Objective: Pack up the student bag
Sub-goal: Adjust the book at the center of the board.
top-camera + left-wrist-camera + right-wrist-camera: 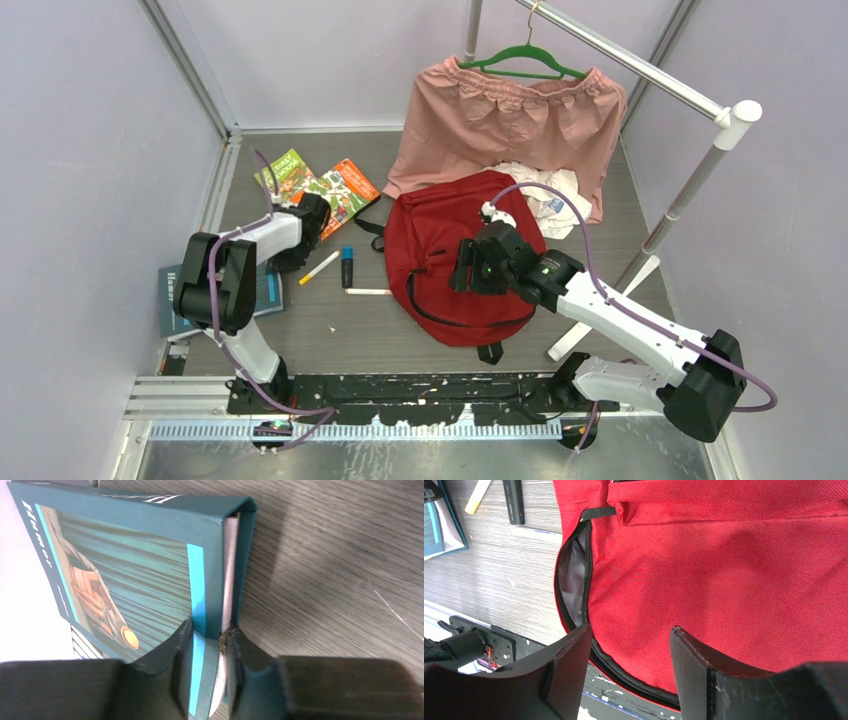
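**Two claws at work around a red student bag**

One dark-red student bag (455, 265) lies flat in the middle of the worktop (330, 330), one black strap trailing toward the near edge and others at its far left side. A zip along its side stands parted, showing grey lining (571, 575) in the right wrist view. The right claw (470, 265) hovers directly over the bag's fabric with its fingers partly open and nothing between them.

Just left of the bag lie a white pen (368, 291), a dark marker with a blue end (347, 267) and a yellow-tipped marker (318, 268). Beyond them is the left claw (312, 222). In the left wrist view it is closed on the edge of a teal book (150, 565) titled "Humor", one finger pressed against each cover.

Two colourful paperbacks (320, 185) rest side by side at the far left of the worktop, just behind that claw. Behind the bag, a pale pink garment (505, 120) hangs from a green hanger (525, 62) on a metal rail (640, 60), its hem touching the worktop. A crumpled white cloth (545, 195) sits at the bag's far right corner.
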Available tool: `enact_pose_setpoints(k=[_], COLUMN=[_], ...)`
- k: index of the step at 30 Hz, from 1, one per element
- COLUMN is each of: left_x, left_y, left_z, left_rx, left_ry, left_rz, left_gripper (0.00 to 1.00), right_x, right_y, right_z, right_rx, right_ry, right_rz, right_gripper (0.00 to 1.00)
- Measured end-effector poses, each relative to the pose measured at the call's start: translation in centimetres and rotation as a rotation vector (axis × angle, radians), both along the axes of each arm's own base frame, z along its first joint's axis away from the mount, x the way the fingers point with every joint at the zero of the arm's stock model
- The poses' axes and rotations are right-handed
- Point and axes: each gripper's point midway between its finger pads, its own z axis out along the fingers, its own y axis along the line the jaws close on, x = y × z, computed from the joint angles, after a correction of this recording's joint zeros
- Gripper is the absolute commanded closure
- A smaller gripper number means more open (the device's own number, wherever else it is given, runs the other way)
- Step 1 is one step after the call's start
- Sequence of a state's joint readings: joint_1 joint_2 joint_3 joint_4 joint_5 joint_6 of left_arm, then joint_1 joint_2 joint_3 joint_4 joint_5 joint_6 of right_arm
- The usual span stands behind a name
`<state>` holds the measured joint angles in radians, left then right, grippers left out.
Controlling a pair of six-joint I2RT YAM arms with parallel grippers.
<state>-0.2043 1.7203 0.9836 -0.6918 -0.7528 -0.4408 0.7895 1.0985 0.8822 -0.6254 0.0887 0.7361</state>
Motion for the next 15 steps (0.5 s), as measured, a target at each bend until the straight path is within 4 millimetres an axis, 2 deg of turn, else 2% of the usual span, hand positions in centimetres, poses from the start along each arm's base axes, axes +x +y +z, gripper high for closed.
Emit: enact_pose_setpoints(k=[2,3,10,13,15], left_x=[0.1,0.2,-0.1,-0.2,-0.1], left_y=[-0.2,-0.4,-1.3,-2.5,-4.2], left_z=[0.0,0.0,0.8,2.4,4.0], left_rx=[-0.006,-0.013,-0.066,-0.103,-0.142], left_ry=[-0.002,-0.002,-0.01,-0.036,-0.073], left_rz=[-0.004,-0.007,-0.009,-0.039,-0.086], left_gripper=[0.97,1.0,1.0,1.0,1.0], right_x=[0.0,0.0,0.1,0.1,0.1], right_y=[0.0,0.0,0.0,0.0,0.0], right_z=[0.0,0.0,-0.2,-0.4,-0.6], right_rx=[0.0,-0.001,-0.007,-0.011,-0.015], right_ry=[0.0,-0.001,0.004,0.009,0.012], right_rz=[-0.001,-0.001,-0.002,-0.002,-0.001], right_gripper=[0.36,0.36,0.36,0.36,0.36])
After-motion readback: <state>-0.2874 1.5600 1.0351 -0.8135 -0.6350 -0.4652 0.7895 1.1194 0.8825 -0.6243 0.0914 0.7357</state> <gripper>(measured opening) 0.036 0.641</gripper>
